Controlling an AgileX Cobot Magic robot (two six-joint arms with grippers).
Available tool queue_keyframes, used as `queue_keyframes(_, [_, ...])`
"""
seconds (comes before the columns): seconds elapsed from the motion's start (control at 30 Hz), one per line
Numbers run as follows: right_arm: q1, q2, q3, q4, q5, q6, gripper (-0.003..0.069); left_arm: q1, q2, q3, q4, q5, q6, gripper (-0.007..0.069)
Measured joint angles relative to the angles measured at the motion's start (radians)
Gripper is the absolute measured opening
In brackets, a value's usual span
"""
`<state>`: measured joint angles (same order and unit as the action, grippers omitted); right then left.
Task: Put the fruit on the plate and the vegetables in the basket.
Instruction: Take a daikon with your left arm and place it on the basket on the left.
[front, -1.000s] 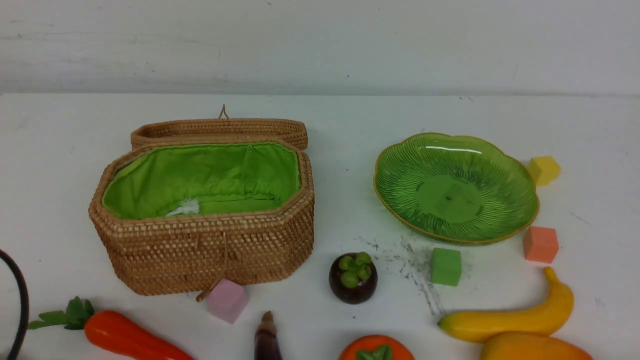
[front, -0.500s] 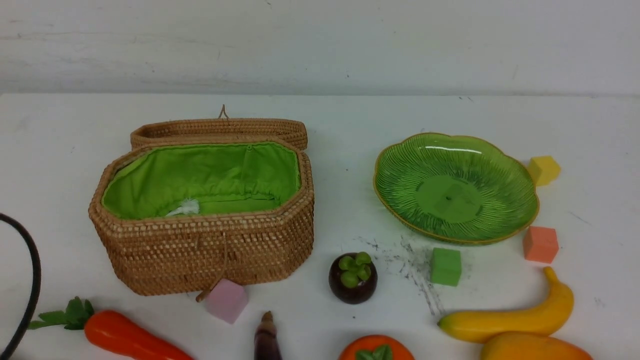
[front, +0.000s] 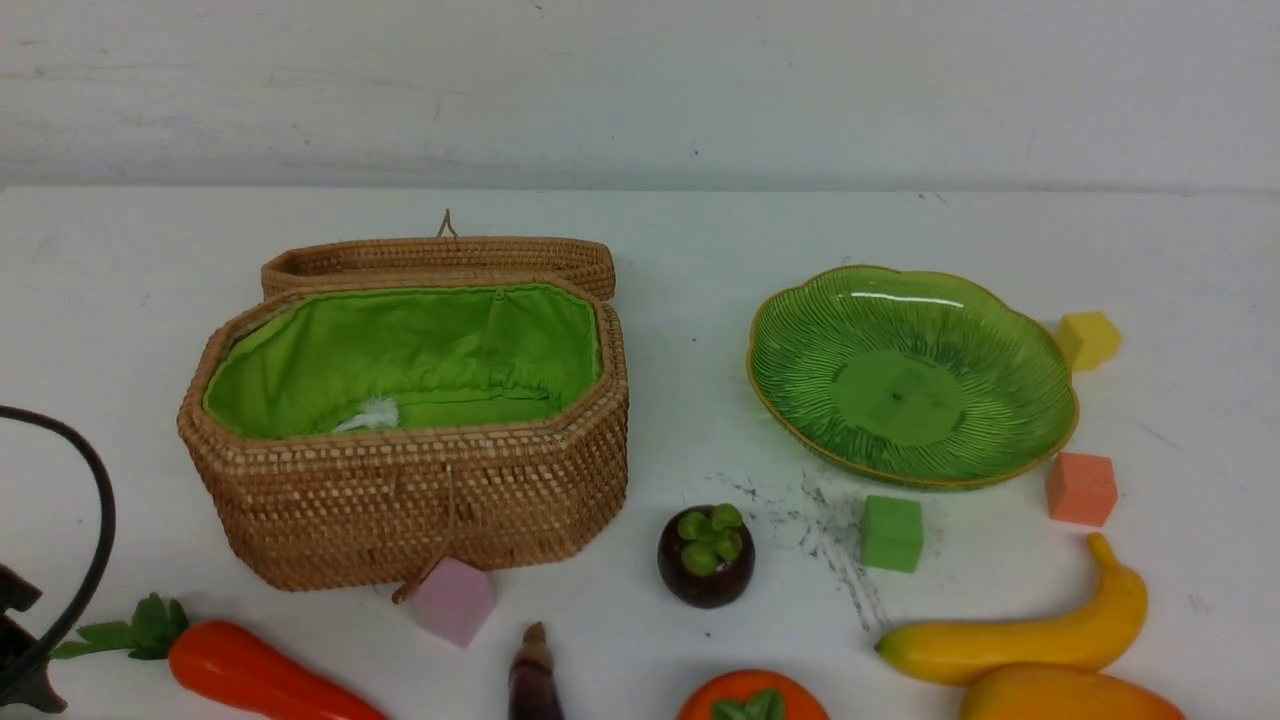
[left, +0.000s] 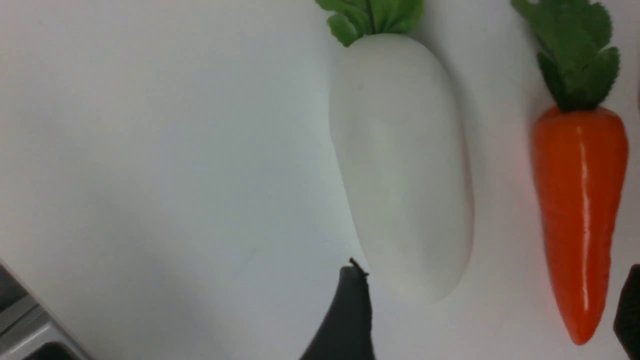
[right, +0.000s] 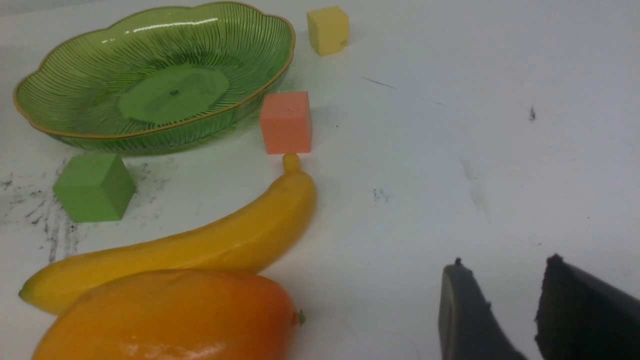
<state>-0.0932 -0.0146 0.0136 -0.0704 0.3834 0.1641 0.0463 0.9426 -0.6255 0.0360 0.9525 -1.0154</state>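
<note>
The basket (front: 400, 500) stands open at the left, and the plate (front: 900, 390) sits bare at the right. Along the front edge lie the carrot (front: 250, 675), eggplant (front: 533, 680), mangosteen (front: 706, 555), persimmon (front: 752, 700), banana (front: 1030, 630) and mango (front: 1060, 695). In the left wrist view my left gripper (left: 495, 267) is open wide above the table, its fingers either side of the radish (left: 400, 165) tip and the carrot (left: 580, 210) tip. My right gripper (right: 505, 260) is open and holds nothing, to the right of the banana (right: 200, 245) and mango (right: 165, 315).
Foam cubes lie about: pink (front: 455, 600) against the basket front, green (front: 891, 533), orange (front: 1080, 488) and yellow (front: 1088, 340) around the plate. The basket lid (front: 440, 258) lies back behind it. A black cable (front: 95, 500) and part of the left arm (front: 15, 650) show at the lower left edge.
The black cable loop has come further in from the left edge, and a dark part of the left arm now shows at the lower left corner. Nothing on the table has moved.
</note>
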Motion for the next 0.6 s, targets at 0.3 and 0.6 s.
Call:
queue_keyframes(0.3, [0.000, 0.000, 0.000, 0.000, 0.000, 0.000, 0.0243, 0.000, 0.210, 0.000, 0.005, -0.142, -0.005, 0.0602])
queue_keyframes(0.6, [0.000, 0.000, 0.000, 0.000, 0.000, 0.000, 0.0243, 0.000, 0.417, 0.000, 0.035, -0.143, -0.005, 0.0594])
